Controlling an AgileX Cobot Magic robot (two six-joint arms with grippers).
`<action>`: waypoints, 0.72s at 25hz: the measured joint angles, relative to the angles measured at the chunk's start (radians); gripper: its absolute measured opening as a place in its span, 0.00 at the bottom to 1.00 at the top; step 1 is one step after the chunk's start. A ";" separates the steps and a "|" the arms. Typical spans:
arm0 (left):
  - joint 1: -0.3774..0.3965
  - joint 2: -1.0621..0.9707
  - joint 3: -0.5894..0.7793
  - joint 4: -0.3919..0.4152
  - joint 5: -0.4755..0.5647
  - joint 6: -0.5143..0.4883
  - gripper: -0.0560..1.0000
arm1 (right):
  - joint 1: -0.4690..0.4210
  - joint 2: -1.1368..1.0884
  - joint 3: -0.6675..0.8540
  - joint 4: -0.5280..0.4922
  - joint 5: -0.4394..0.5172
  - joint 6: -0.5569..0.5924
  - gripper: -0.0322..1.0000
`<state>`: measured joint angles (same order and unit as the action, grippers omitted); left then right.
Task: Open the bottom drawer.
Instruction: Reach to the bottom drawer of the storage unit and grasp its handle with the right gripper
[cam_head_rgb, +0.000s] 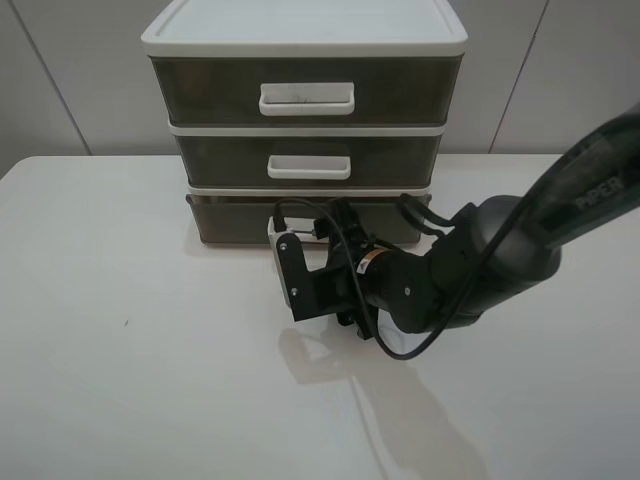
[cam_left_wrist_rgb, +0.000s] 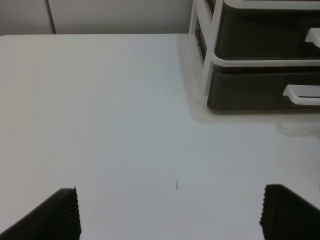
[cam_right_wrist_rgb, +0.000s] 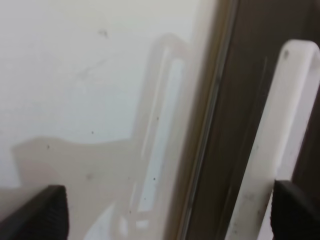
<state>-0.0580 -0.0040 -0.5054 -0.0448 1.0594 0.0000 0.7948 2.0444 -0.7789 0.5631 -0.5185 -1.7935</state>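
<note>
- Bottom drawer (cam_head_rgb: 232, 222) is seen at the foot of a three-drawer unit (cam_head_rgb: 305, 40), which is set on a white table (cam_head_rgb: 130, 380) against a pale wall.
- Its smoky, dark front is met directly by the table top, and it is seen to look a little narrower than the two drawers stacked above it.
- Whether it has been drawn out at all cannot be told from these views.
- The right gripper (cam_head_rgb: 318, 232) is held low in front of the middle of that drawer, with its black arm (cam_head_rgb: 520, 240) reaching in from the right side of the table.
- In the right wrist view the white loop handle (cam_right_wrist_rgb: 285, 125) is shown close up against the dark drawer front, and its pale reflection is seen on the table beside it.
- The right gripper's fingers (cam_right_wrist_rgb: 40, 212) are spread wide apart; one is seen over the table surface and the other at the handle's near end, and nothing is clamped between them.
- Contact between that finger and the handle cannot be made out.
- The left gripper (cam_left_wrist_rgb: 170, 215) is held over bare table, well apart from the unit, with its ribbed fingers (cam_left_wrist_rgb: 55, 217) also spread and nothing gripped.
- The unit's white frame is seen at the far corner of the left wrist view.
</note>
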 joint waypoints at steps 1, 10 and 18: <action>0.000 0.000 0.000 0.000 0.000 0.000 0.76 | -0.001 -0.003 -0.010 0.014 0.021 -0.008 0.80; 0.000 0.000 0.000 0.000 0.000 0.000 0.76 | -0.021 -0.008 -0.080 0.078 0.119 -0.049 0.80; 0.000 0.000 0.000 0.000 0.000 0.000 0.76 | -0.046 -0.008 -0.080 0.085 0.153 -0.054 0.80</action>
<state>-0.0580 -0.0040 -0.5054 -0.0448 1.0594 0.0000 0.7493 2.0365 -0.8586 0.6484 -0.3650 -1.8479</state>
